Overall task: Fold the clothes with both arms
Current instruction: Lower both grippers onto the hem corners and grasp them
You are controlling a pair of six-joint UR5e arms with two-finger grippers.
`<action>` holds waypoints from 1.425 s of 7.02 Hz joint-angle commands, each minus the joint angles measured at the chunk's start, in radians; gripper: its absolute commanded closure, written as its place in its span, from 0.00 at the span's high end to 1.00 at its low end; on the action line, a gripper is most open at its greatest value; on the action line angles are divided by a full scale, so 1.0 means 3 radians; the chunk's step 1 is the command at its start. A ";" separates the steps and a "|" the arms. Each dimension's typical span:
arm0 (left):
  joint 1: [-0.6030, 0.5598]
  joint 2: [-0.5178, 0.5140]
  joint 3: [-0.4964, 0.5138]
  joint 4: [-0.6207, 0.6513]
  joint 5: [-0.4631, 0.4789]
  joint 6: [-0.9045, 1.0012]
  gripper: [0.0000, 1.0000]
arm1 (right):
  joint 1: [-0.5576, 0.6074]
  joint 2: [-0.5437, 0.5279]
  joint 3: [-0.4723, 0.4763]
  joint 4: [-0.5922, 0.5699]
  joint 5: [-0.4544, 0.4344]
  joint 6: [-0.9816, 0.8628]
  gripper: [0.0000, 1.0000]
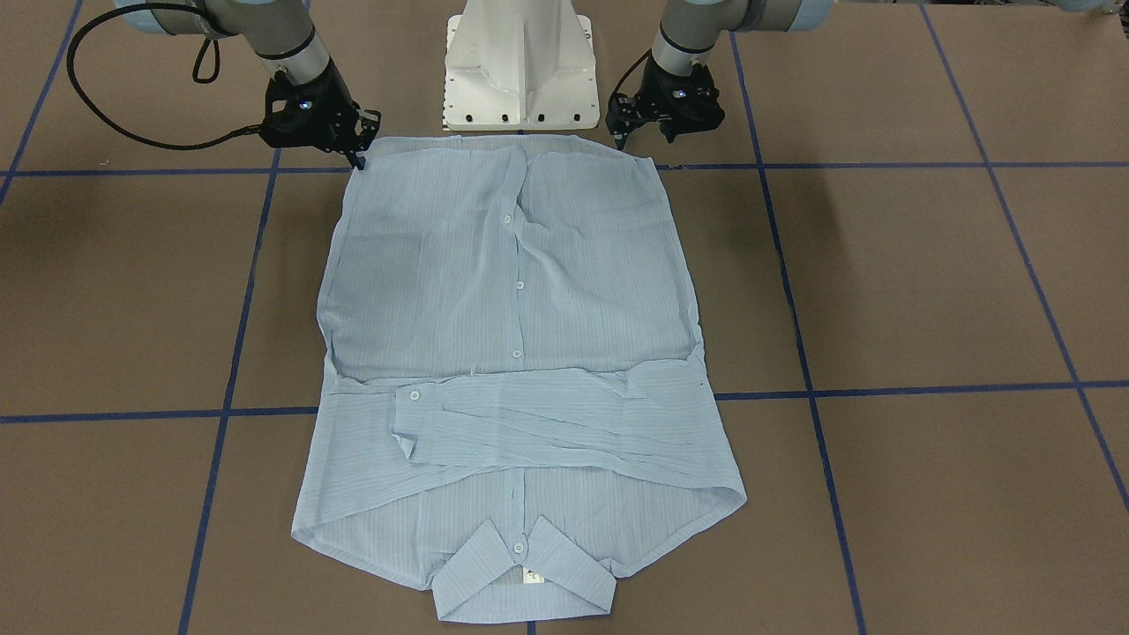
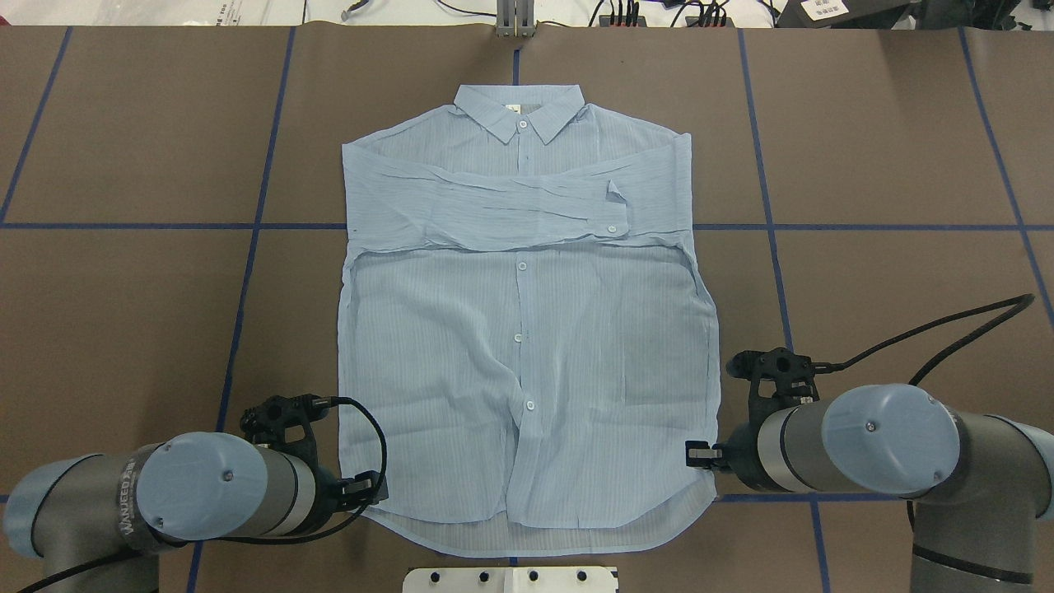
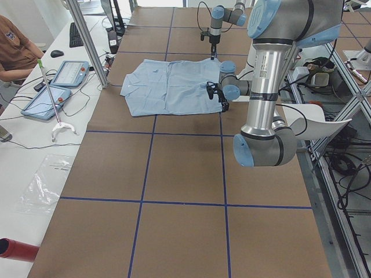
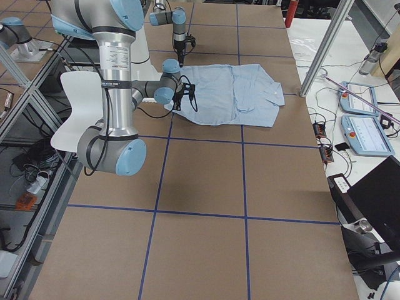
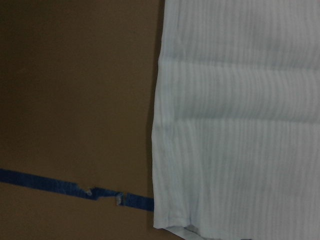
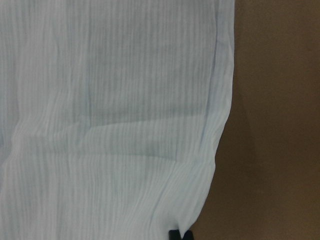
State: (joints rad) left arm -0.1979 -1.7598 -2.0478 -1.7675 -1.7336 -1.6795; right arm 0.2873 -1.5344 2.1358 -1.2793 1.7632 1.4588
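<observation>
Pale blue striped shirt [image 2: 527, 329] lies flat on brown table [image 2: 123, 288], front up, buttoned. Its collar [image 2: 520, 115] is at the far side from the robot and its hem [image 2: 527, 535] just beside the white pedestal base [image 1: 520, 70]. Both sleeves [image 2: 494, 210] are folded across the chest, overlapping, w/ a buttoned cuff [image 2: 613, 216] toward robot's R side. Some wrinkles along the placket in the lower half. L gripper [image 1: 644, 134] sits at hem's L corner. In the front view its fingers look spread apart w/ nothing between them. L wrist cam shows only the shirt's side edge and corner over a blue tape line [image 5: 60, 184], no fingers in frame. R gripper [image 1: 362, 152] is at hem's R corner, its tip touching cloth in the front view. R wrist cam shows two black fingertips [image 6: 173, 234] close together right on the cloth's edge, so it looks pinched on the shirt. Both arms are low and near the base, one on each side of the garment.
</observation>
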 commanded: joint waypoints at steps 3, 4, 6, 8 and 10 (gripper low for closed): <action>-0.0108 -0.0045 0.0086 0.0001 0.0001 0.0009 0.59 | 0.0014 -0.0004 -0.0007 0.0000 0.0003 0.0000 0.00; -0.0102 -0.0136 0.0213 0.0001 -0.0004 0.0009 0.58 | 0.0024 -0.0004 -0.0007 0.0000 0.0008 0.0000 0.00; -0.0113 -0.0260 0.0327 0.0001 -0.0009 0.0004 0.53 | 0.0039 -0.0014 -0.0007 0.0000 0.0013 0.0000 0.00; -0.0123 -0.0224 0.0205 0.0006 -0.0020 0.0009 0.53 | 0.0070 -0.0019 0.0009 0.0000 0.0018 0.0000 0.00; -0.0118 -0.0209 0.0168 0.0118 -0.0020 0.0015 0.53 | 0.0070 -0.0019 0.0019 0.0000 0.0018 0.0000 0.00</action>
State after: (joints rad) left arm -0.2339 -1.8245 -1.9902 -1.7493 -1.7387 -1.6757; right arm 0.3082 -1.5400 2.1402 -1.2793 1.7692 1.4588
